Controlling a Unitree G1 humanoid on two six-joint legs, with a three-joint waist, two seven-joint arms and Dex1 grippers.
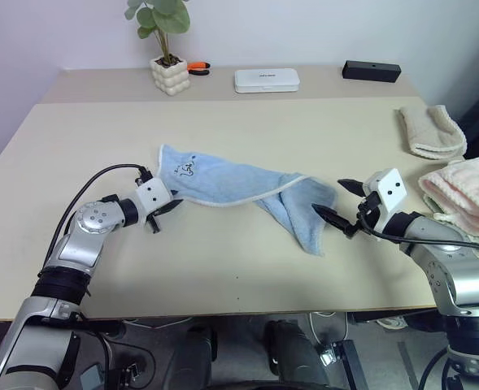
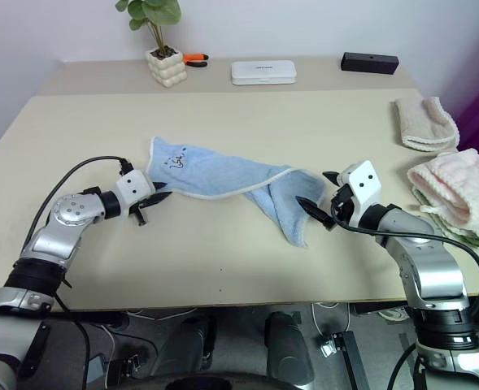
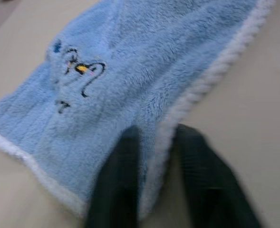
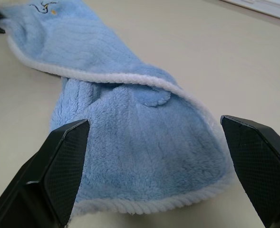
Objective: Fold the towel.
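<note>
The towel point(image 1: 239, 185) is a light blue terry cloth with white trim, lying crumpled and twisted lengthwise across the middle of the table point(image 1: 223, 268). A small embroidered figure point(image 3: 78, 71) marks its left end. My left gripper point(image 1: 166, 208) is at that left corner, and its fingers point(image 3: 125, 156) are shut on the white trimmed edge. My right gripper point(image 1: 337, 201) stands open at the towel's bunched right end point(image 4: 144, 147). One finger is on each side of that end, neither touching it.
A rolled beige towel point(image 1: 431, 130) and a pale pink towel point(image 1: 463, 191) lie at the table's right edge, close to my right arm. Along the back stand a potted plant point(image 1: 170, 73), a white flat box point(image 1: 266, 80) and a black box point(image 1: 371, 71).
</note>
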